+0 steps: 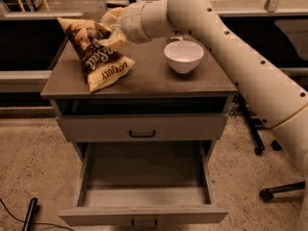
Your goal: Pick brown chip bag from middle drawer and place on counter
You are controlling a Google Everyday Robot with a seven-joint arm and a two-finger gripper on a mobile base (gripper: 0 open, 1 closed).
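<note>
Gripper point(114, 32) and brown chip bag point(96, 57) were together over the left half of the desk point(149, 78), toward its back-left corner. The gripper, at the end of the long cream arm point(231, 47) that reached in over the desk's right edge, was opening at the bag's upper right edge. The bag stood tilted: its cream lower end rested on the desk near the front edge, left of the middle, while its upper corner rose toward the back-left corner. From where I stood, its white lettering read upside down. A white bowl point(183, 56) sat upright on the right half of the desk, about midway from front to back and well apart from the bag. Below the desk's front edge, the shallow upper drawer front point(142, 128) was shut. Under it the middle drawer point(144, 177) was pulled wide open, showing only its flat grey floor.
</note>
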